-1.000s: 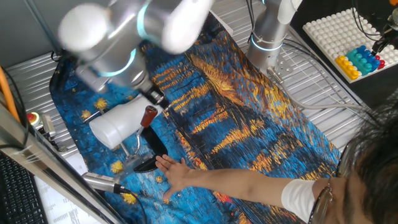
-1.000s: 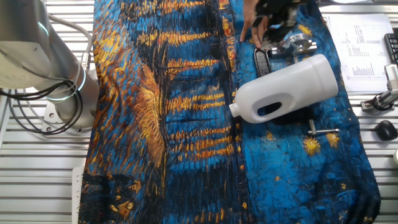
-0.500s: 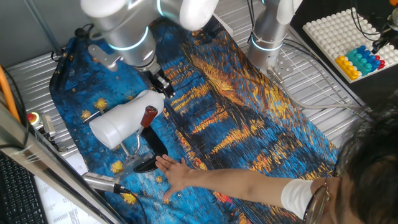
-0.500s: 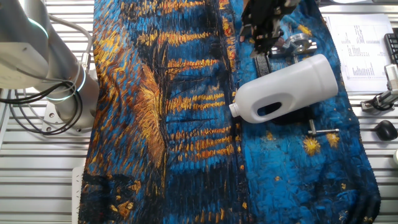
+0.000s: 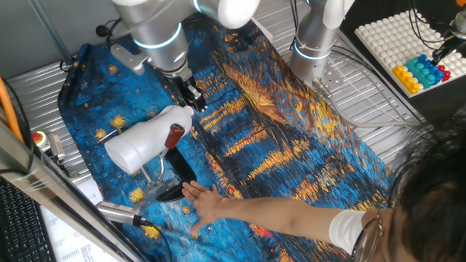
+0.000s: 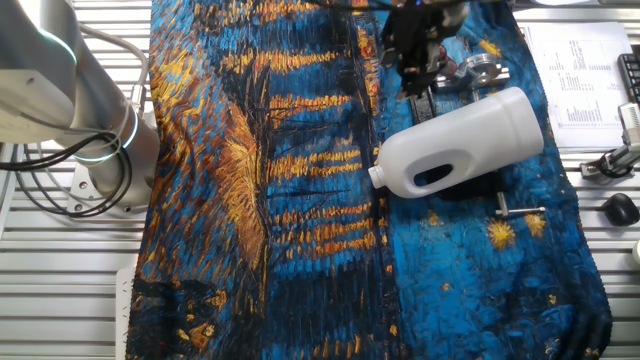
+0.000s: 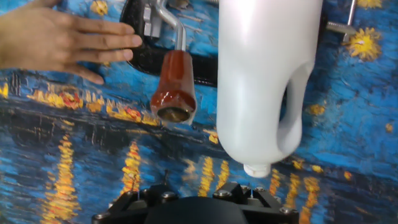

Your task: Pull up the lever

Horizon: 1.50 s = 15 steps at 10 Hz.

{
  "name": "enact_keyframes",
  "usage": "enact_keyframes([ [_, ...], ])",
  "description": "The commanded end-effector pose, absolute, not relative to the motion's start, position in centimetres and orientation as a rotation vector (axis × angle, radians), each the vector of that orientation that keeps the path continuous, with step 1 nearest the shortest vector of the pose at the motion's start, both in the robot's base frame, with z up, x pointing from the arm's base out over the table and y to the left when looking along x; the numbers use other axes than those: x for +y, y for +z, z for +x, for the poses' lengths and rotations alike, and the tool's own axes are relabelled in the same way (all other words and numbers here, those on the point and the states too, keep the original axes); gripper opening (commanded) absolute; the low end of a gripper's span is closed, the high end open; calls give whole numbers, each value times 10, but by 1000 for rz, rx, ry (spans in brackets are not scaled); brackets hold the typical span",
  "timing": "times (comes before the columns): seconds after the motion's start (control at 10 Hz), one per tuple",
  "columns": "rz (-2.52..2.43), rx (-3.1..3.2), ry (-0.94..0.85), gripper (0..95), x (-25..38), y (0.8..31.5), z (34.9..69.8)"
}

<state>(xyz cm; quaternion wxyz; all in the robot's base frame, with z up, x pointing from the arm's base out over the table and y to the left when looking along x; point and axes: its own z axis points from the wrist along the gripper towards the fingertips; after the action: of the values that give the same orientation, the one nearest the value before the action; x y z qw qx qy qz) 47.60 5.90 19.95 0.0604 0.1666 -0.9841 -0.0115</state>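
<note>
Dark-red and glossy, the knob (image 7: 175, 87) of the lever (image 7: 169, 25) is seen at about ten o'clock in the hand view, just beside the white bottle (image 7: 267, 74), with a person's hand (image 7: 56, 40) pressed flat at the base. The thin metal arm is judged stiff and the knob slippery, so the knob is best taken across its sides. The gripper (image 5: 191, 98) hangs apart from it; it is about half open.

1. One lever (image 7: 175, 74), the skinny silver arm with the dark-red knob on the end.
2. One big white plastic jug (image 7: 266, 81), lying on its side next to it.
3. One human hand (image 7: 59, 40), flat on the cloth.
4. One blue-and-orange painted cloth (image 5: 291, 138) covering the table.
5. One gripper (image 5: 191, 98).
6. One robot arm base on the fixed views; it sits at the far edge (image 5: 314, 44).
7. One white peg tray (image 5: 408, 36) with coloured pegs in the corner.
</note>
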Motion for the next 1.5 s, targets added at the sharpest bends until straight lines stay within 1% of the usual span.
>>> enact_keyframes([
  [0.1,474,-2994,-51,380,64,193,481],
  [0.7,425,-3053,-91,380,81,192,501],
  [1.4,453,-3096,-86,380,88,184,501],
  [1.5,455,-3097,-84,190,87,181,502],
])
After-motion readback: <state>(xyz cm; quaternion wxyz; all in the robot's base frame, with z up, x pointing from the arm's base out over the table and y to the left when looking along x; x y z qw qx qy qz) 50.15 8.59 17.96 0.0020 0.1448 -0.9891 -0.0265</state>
